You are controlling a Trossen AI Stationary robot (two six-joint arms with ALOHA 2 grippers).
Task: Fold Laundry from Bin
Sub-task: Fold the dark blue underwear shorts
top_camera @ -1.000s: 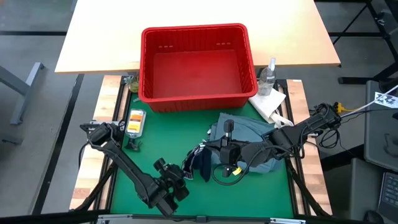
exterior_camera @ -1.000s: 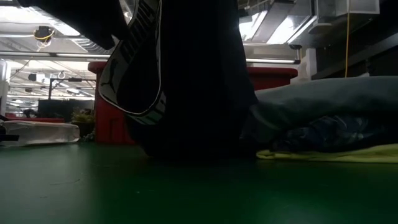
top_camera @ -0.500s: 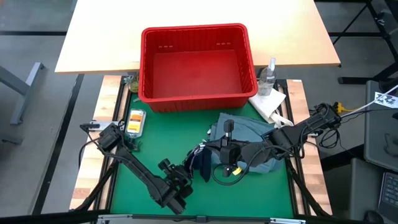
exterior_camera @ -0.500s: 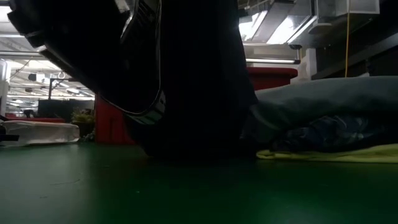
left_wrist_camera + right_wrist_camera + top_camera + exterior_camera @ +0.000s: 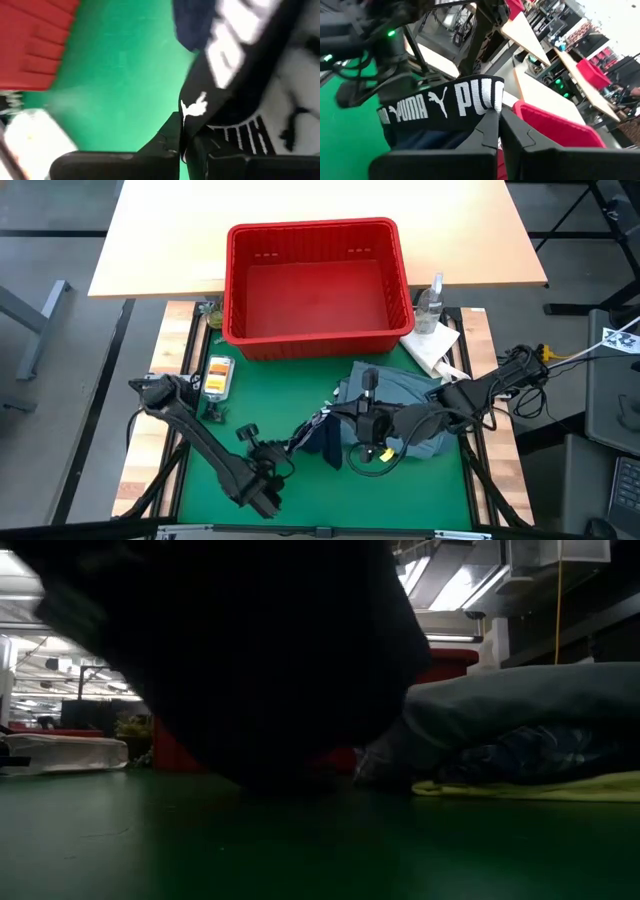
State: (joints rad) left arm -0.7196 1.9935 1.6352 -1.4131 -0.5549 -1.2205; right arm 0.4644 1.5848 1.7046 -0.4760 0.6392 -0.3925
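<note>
The dark navy garment with a black, white-lettered waistband [image 5: 322, 438] is held stretched between both grippers above the green mat [image 5: 240, 420], at the near middle of the table. The left gripper [image 5: 287, 448] is now clamped on the waistband's left end; a second ago its fingers stood wide open just beside the cloth. The right gripper [image 5: 345, 417] is seen as before, pinched shut on the waistband's other end. In the low view the dark cloth [image 5: 250, 650] now fills more of the picture than earlier. The large grey-blue garment [image 5: 405, 395] lies heaped just right of it, over a yellow one [image 5: 530, 790]. The rectangular red slotted plastic bin [image 5: 315, 335] is unmoved at the far side.
</note>
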